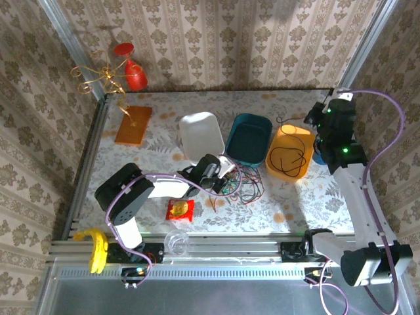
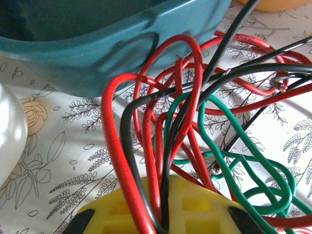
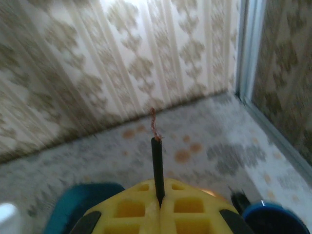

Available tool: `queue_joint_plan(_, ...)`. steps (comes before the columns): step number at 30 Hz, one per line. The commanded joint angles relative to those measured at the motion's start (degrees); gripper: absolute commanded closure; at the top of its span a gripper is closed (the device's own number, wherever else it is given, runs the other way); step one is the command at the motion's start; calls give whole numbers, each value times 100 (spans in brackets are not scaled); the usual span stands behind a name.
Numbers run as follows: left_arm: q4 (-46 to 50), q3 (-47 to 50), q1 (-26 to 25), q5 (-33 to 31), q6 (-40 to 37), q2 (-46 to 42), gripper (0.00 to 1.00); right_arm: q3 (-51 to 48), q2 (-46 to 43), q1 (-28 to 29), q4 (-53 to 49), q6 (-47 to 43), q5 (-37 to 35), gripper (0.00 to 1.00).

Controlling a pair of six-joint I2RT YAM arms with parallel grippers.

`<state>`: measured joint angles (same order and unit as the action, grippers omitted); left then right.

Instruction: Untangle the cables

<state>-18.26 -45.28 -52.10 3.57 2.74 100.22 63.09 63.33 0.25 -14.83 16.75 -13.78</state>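
cables (image 2: 187,141): red and black strands pinched in shut left gripper (image 2: 163,222); black end (image 3: 156,161) nipped by right gripper (image 3: 159,207); lower this free black cable into orange bin, minding loops ahead of jaws.

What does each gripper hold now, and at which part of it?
Left gripper: the red cable and a black cable in the tangle, pinched mid-length. Right gripper: a black cable end, just below its bare copper tip.

Red cable (image 2: 114,146), green cable (image 2: 222,127), black cable (image 2: 126,136): smooth glossy plastic sheath. Teal bowl (image 2: 97,53) beyond left gripper (image 2: 163,226): glossy. Table cover (image 2: 63,161): matt.
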Motion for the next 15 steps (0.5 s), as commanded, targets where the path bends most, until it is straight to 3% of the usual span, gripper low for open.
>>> queue_joint_plan(1, 517, -68, -73, 45, -179, 120, 100, -333, 143, -25, -37, 267, -838, 100)
queue_joint_plan(15, 569, -161, -99, 47, -168, 185, 100, 263, 1595, 825, -969, -410, -3440, 100)
